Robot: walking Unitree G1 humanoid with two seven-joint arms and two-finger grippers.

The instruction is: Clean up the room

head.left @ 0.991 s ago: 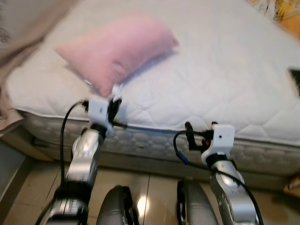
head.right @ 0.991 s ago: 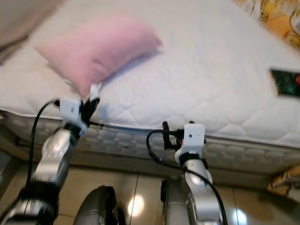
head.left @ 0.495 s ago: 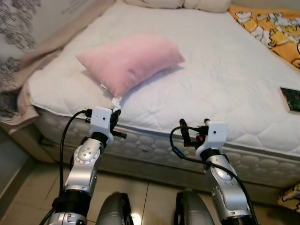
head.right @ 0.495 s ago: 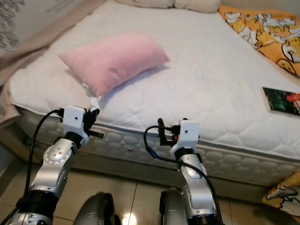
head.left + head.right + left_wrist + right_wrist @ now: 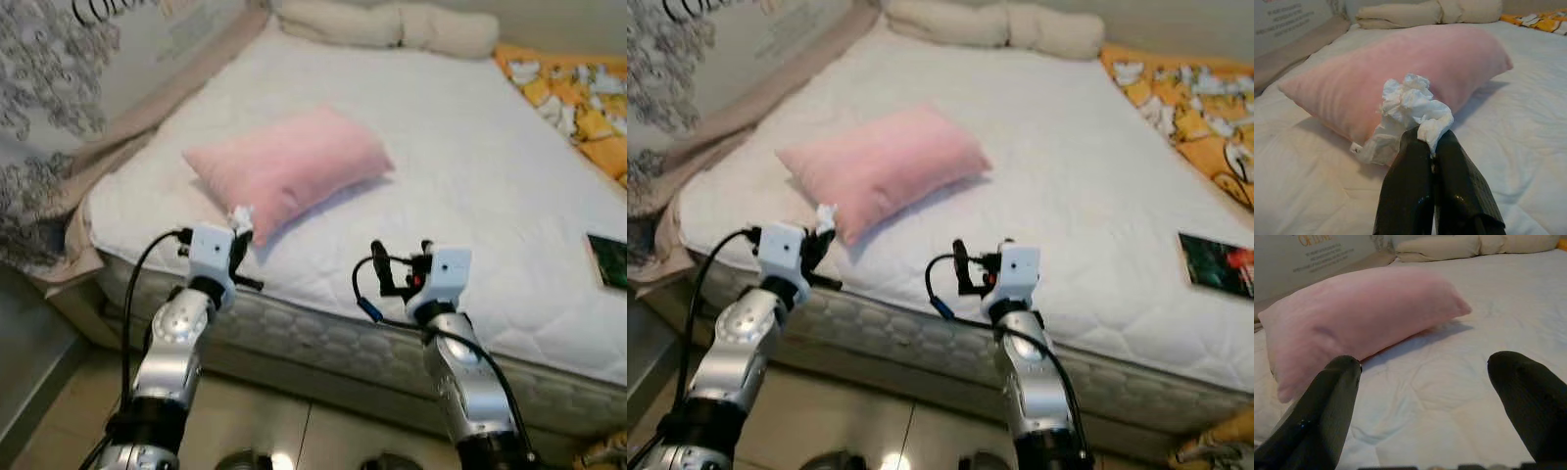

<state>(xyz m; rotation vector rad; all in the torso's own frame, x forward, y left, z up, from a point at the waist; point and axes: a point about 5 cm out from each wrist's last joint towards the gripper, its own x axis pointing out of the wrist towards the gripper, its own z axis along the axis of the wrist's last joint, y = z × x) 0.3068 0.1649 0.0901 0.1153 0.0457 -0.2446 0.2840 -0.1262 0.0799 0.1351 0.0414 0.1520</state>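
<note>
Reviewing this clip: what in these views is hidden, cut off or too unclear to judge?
- Book: right eye view, cover too small to read; left eye view, cut by the edge.
- Tissue: left wrist view, its lower part hidden between the left gripper jaws.
- Yellow blanket: cut by the edge.
- Wall lettering: right wrist view, too blurred to read.
</note>
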